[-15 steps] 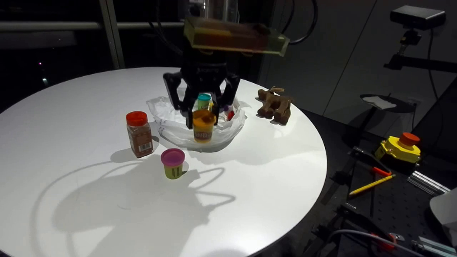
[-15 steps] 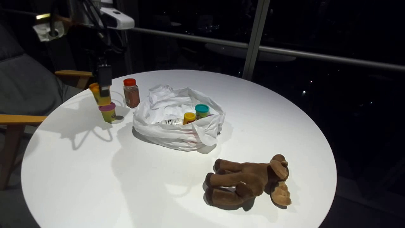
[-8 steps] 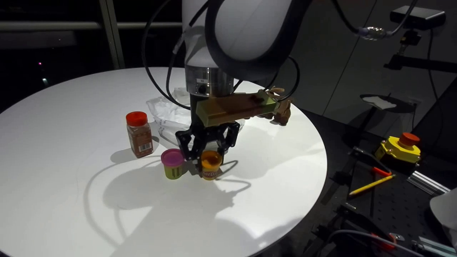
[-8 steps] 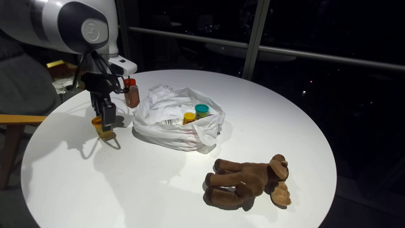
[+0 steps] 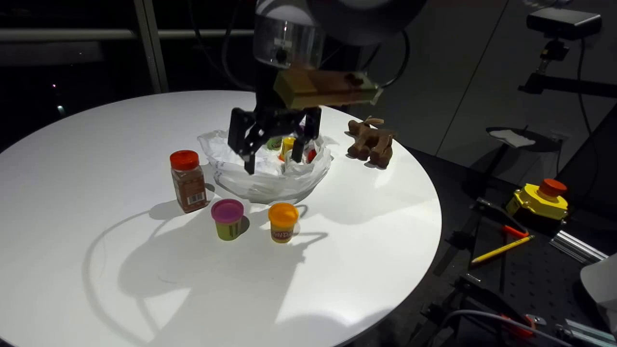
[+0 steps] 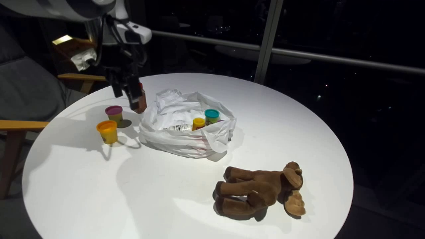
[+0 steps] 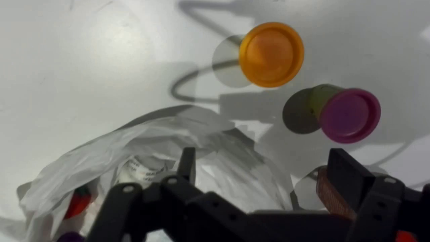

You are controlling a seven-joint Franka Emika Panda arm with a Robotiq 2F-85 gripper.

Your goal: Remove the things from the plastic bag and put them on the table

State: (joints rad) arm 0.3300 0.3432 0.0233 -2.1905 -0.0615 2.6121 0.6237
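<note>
Since one stuffed animal [image 6: 267, 183], one jar [image 5: 189, 188], one orange-lidded tub [image 5: 283, 222] and one pink-lidded tub [image 5: 228, 220] rest outside the bag [image 6: 176, 142] on the table [image 6: 159, 196], the job seems about half done. Left inside the bag: one teal-lidded tub [image 6: 212, 116], one yellow-lidded tub [image 6: 199, 123], one clear container [image 6: 181, 127], one red thing [image 7: 77, 205], one purple thing [image 7: 70, 237], perhaps more. The pincer [image 5: 273, 161] hangs near the bag, spread wide, gripping nothing.

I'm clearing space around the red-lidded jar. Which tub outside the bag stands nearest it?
The tub with the pinkish-purple lid; the orange-lidded tub stands farther from the red-lidded jar.
</note>
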